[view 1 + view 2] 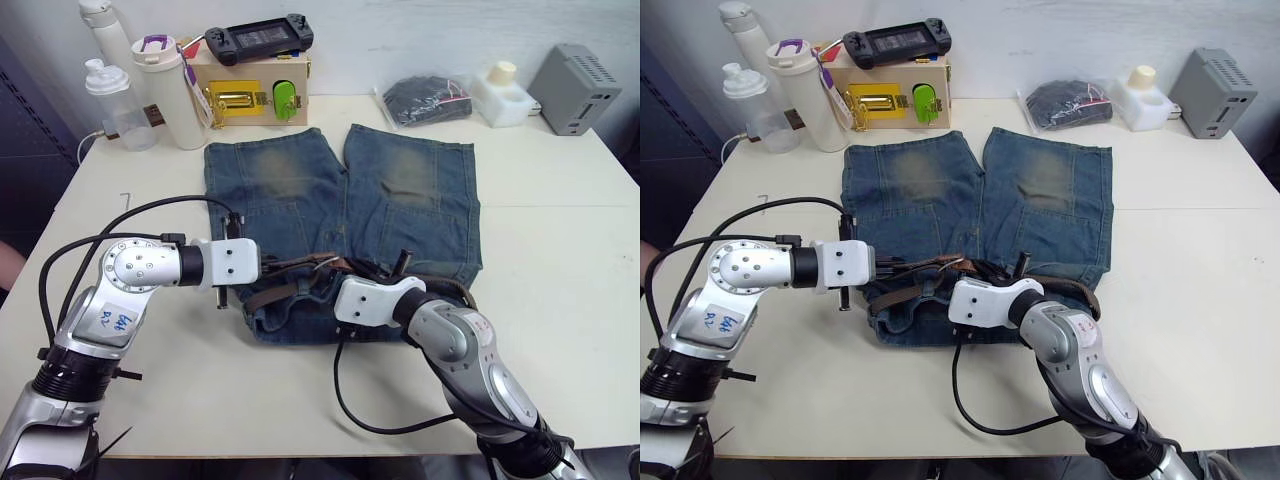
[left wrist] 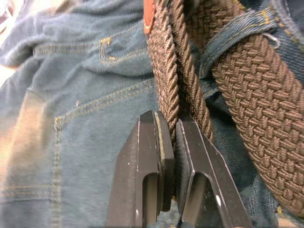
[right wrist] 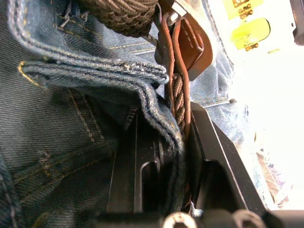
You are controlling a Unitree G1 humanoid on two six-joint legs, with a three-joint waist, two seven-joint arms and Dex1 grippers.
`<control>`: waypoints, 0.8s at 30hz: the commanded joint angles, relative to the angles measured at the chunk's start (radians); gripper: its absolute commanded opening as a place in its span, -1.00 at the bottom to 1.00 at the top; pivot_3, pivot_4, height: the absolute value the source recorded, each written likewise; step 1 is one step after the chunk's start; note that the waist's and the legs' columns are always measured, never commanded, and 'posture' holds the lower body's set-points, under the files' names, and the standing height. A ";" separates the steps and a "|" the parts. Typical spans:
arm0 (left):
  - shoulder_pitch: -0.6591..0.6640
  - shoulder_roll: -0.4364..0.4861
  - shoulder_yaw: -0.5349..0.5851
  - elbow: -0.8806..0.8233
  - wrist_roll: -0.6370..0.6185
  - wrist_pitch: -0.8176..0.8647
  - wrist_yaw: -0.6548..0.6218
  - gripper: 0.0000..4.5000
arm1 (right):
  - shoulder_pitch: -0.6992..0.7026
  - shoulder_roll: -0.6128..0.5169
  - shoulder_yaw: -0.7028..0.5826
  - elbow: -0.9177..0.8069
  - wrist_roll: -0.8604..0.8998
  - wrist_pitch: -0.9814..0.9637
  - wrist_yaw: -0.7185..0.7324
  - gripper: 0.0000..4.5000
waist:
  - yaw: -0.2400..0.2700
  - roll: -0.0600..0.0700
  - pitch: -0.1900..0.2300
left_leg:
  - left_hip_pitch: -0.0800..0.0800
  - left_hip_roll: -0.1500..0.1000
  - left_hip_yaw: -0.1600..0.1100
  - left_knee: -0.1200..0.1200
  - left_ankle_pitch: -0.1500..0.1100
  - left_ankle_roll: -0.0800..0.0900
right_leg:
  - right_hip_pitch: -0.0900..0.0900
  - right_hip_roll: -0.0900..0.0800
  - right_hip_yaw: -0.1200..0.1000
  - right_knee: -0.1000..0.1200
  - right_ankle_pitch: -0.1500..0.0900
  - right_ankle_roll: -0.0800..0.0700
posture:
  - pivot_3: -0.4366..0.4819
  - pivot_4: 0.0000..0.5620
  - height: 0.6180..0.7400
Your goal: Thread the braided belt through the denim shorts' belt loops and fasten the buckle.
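The denim shorts (image 1: pixel 400 200) lie flat on the table, legs pointing away, waistband nearest me. The braided belt (image 1: pixel 275 293) runs along the waistband and passes under a belt loop (image 2: pixel 237 35). My left gripper (image 2: pixel 172 124) is shut on a stretch of the brown strap held edge-on, just short of its leather tip (image 2: pixel 149 12). My right gripper (image 3: pixel 173 137) is shut on the belt's leather end together with a fold of the waistband, and the silver buckle (image 3: pixel 175 10) sits just past its fingertips. The grippers are apart, the left near the left end of the waistband (image 1: pixel 315 270) and the right near its middle.
Along the table's far edge stand two bottles (image 1: pixel 120 100), a white cup (image 1: pixel 165 90), a wooden box with yellow latches (image 1: pixel 250 90) topped by a game controller (image 1: pixel 260 38), a bagged black pouch (image 1: pixel 425 100), a white bottle (image 1: pixel 505 92) and a grey box (image 1: pixel 580 85).
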 commanded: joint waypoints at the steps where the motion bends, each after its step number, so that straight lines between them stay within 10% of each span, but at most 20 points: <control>1: -0.046 0.046 0.019 0.019 -0.018 -0.047 -0.058 -1.00 | -0.010 0.009 -0.025 -0.022 -0.017 -0.021 -0.022 -0.96 | -0.002 0.000 0.000 | -0.002 0.000 0.000 0.001 0.000 0.000 | -0.002 0.000 0.000 0.002 0.000 0.000 | -0.05 -0.47 -0.56; 24: -0.270 -0.002 -0.087 0.232 0.034 -0.248 -0.157 -1.00 | -0.027 0.029 -0.016 0.014 -0.037 -0.090 -0.036 -0.96 | -0.024 0.000 0.000 | -0.019 -0.003 -0.007 0.017 -0.002 -0.002 | -0.017 -0.001 0.000 0.022 0.000 0.000 | -0.05 -0.47 -0.56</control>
